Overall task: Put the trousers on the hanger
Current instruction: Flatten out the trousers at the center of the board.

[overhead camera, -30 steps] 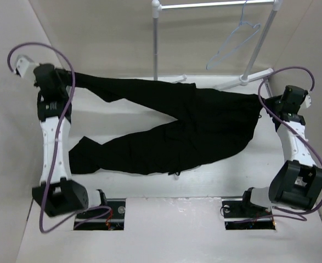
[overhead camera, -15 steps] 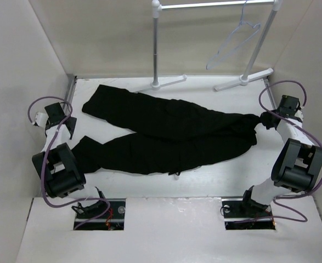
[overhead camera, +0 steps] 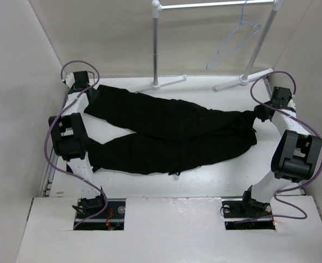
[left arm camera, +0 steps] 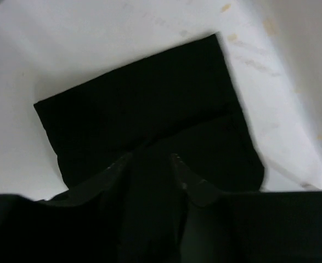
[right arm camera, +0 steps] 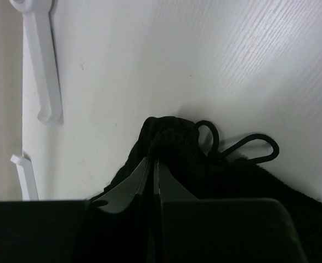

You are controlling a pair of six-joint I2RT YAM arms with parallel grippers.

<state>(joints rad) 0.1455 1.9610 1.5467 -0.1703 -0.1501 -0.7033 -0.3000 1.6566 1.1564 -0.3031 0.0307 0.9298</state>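
Observation:
The black trousers (overhead camera: 171, 131) lie spread across the table, legs to the left and waistband to the right. My left gripper (overhead camera: 90, 92) is at the far left corner, over the end of the far leg. In the left wrist view its jaws (left arm camera: 148, 161) stand apart, astride the black cuff (left arm camera: 150, 104), which lies flat beyond them. My right gripper (overhead camera: 261, 113) is shut on the bunched waistband (right arm camera: 171, 137), with the drawstring (right arm camera: 243, 145) looping out beside it. The pale hanger (overhead camera: 235, 44) hangs on the rack rail at the back right, away from both grippers.
The white tube rack (overhead camera: 156, 44) stands at the back, its feet (overhead camera: 169, 83) on the table just beyond the trousers. One foot (right arm camera: 43, 66) shows close to the right gripper. Beige walls close in on the left, right and back.
The left gripper let go of the far leg, drew back, then swung to the far left corner over the cuff. The trousers dropped flat. The right gripper came down with the waistband.

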